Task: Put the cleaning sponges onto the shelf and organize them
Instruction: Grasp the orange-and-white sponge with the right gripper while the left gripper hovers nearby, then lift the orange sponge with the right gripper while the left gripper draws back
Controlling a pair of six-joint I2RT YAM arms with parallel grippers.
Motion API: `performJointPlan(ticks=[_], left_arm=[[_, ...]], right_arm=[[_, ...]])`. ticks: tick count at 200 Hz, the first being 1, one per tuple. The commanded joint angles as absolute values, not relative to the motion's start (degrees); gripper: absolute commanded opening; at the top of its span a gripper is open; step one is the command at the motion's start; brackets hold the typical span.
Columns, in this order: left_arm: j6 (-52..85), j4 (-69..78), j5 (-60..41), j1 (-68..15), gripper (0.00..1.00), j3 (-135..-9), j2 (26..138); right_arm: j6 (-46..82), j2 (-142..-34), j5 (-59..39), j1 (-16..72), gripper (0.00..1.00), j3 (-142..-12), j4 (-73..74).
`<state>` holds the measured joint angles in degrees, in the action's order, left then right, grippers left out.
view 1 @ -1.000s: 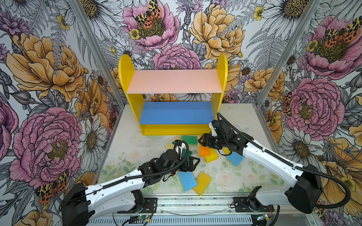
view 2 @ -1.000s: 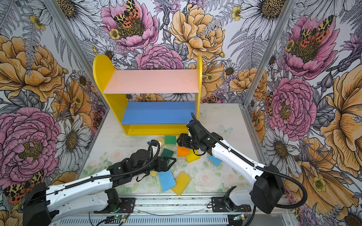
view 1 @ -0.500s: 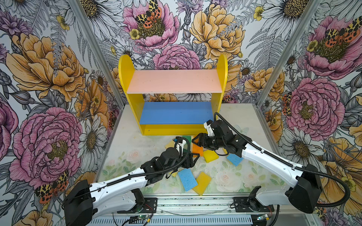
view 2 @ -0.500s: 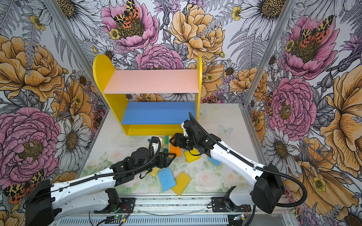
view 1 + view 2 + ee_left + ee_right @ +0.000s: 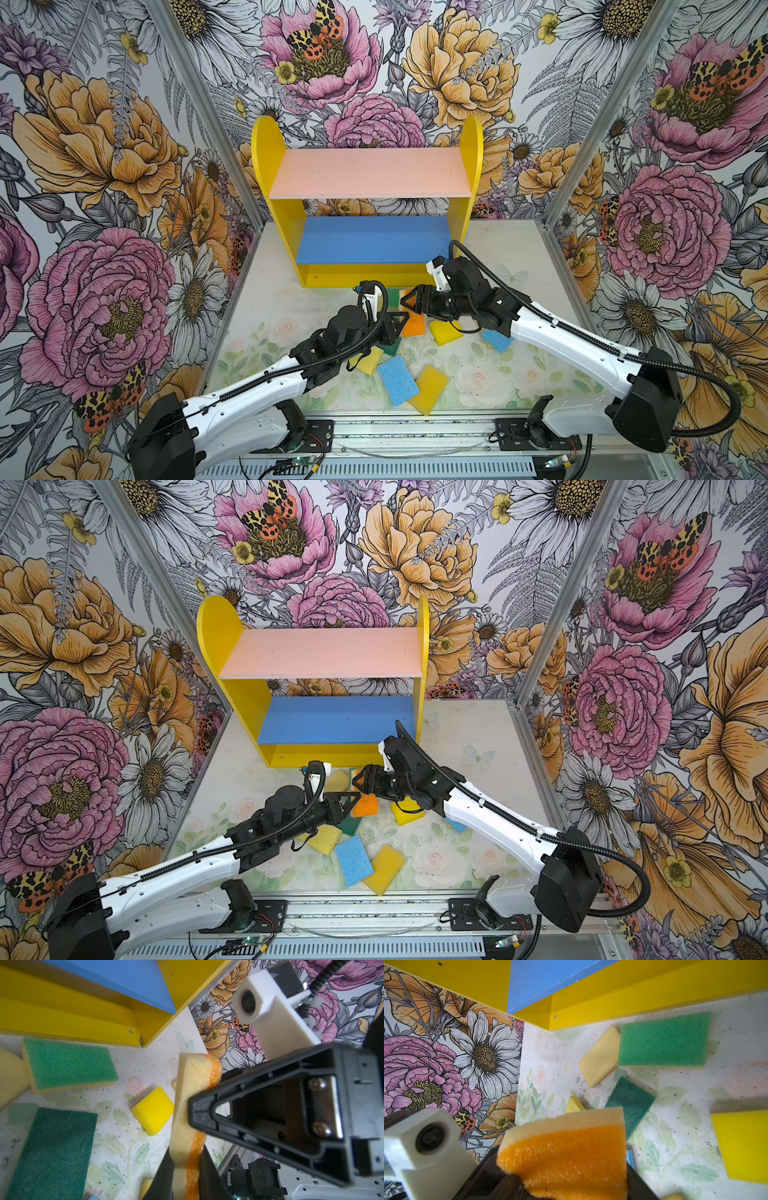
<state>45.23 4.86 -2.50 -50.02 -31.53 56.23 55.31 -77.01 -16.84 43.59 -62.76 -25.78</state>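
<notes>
The orange sponge (image 5: 413,325) hangs on edge well above the table (image 5: 503,253), near the front of the shelf (image 5: 266,166) and a little right of its middle, caught between both arms. The left gripper (image 5: 186,1169) has its jaws narrow, pinching the sponge across its thickness at one end. The right gripper (image 5: 562,1159) grips it across its broad width with jaws fairly wide, and the foam bows a little between them. This looks like a hand-over from right to left, and the care lies in the timing. The left pinch should be firm and well onto the foam, not only on the edge, before the right jaws let go. The right gripper should then open fully and draw straight back to the right, so that its fingers do not drag the soft pad out of line. Foam held at one end may droop, so the left arm would do well to carry it slowly. Both the blue lower board (image 5: 374,239) and the pink upper board (image 5: 370,172) are bare. Laying this piece flat at one end of a board would leave room for the other sponges (image 5: 397,380) scattered on the table.
</notes>
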Motion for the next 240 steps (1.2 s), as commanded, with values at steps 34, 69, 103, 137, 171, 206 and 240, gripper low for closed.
performJointPlan(ticks=[34,69,103,137,171,206,240], left_arm=[[47.2,3.5,-7.6,-44.8,0.16,-28.5,51.0],[49.5,-2.7,-14.1,-35.7,0.17,-27.4,43.3],[57.5,-2.0,-28.6,-23.1,0.17,-24.5,38.3],[64.3,4.0,-37.9,-16.7,0.17,-22.3,38.2],[66.0,5.7,-40.5,-15.2,0.17,-22.2,38.3],[67.5,7.9,-41.6,-14.4,0.17,-21.8,38.3],[67.7,8.8,-41.7,-14.2,0.16,-21.2,38.7]], right_arm=[[49.7,-73.2,-19.7,39.0,0.89,-63.5,-23.8],[45.4,-71.1,-25.9,35.9,0.89,-61.8,-23.7],[42.7,-72.2,-27.5,39.5,0.86,-60.1,-21.8],[44.3,-74.5,-30.4,41.8,0.77,-59.7,-14.1],[44.6,-78.4,-31.5,43.9,0.68,-62.2,-12.1],[45.2,-80.8,-31.5,45.2,0.62,-63.0,-11.8],[45.6,-81.7,-31.5,47.0,0.55,-63.9,-11.0]])
